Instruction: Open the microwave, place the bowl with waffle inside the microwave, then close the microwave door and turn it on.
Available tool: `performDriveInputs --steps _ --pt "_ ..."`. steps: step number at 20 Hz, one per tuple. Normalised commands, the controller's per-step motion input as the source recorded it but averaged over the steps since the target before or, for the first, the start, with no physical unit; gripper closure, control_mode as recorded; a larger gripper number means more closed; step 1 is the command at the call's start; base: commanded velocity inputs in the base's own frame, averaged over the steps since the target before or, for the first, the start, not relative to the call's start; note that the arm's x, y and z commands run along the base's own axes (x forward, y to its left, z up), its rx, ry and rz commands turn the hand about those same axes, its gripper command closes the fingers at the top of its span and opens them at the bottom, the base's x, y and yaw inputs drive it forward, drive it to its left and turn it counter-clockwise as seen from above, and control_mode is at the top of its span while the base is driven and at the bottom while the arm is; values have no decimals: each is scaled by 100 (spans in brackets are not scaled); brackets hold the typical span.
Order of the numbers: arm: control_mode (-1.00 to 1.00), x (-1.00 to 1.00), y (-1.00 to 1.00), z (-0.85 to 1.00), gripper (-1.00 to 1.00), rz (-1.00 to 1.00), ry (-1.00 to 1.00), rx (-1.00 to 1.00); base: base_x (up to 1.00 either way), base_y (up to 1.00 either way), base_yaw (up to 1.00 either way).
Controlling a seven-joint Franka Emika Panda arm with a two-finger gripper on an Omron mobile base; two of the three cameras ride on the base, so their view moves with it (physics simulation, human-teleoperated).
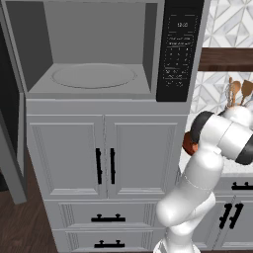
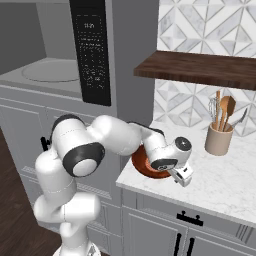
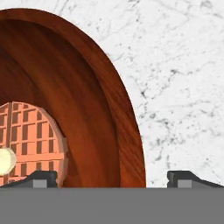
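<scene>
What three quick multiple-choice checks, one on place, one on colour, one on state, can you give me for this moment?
1. Where is the bowl?
A. on the marble counter
B. on the microwave's glass plate
C. on the wooden shelf

2. What colour is the bowl?
A. white
B. reddish-brown
C. blue

3. How is the claw?
A. shut on the bowl's rim
B. shut on a spoon
C. open, one fingertip over the inside of the bowl, the other over the counter

Answers:
1 A: the right base view shows it on the counter near the edge, while the microwave stands open with a bare glass plate.
2 B: the hand view shows glossy reddish-brown around the waffle.
3 C: the tips stand wide apart astride the rim.
</scene>
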Motion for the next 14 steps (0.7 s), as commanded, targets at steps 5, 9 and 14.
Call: performDriveInputs --steps 5,9,14 --pt "-100 0 0 -16 -100 0 -4 0 0 0 0" --pt "-100 0 0 -12 100 0 -3 0 0 0 0" --pt "-100 0 0 -3 100 0 -6 1 0 0 0"
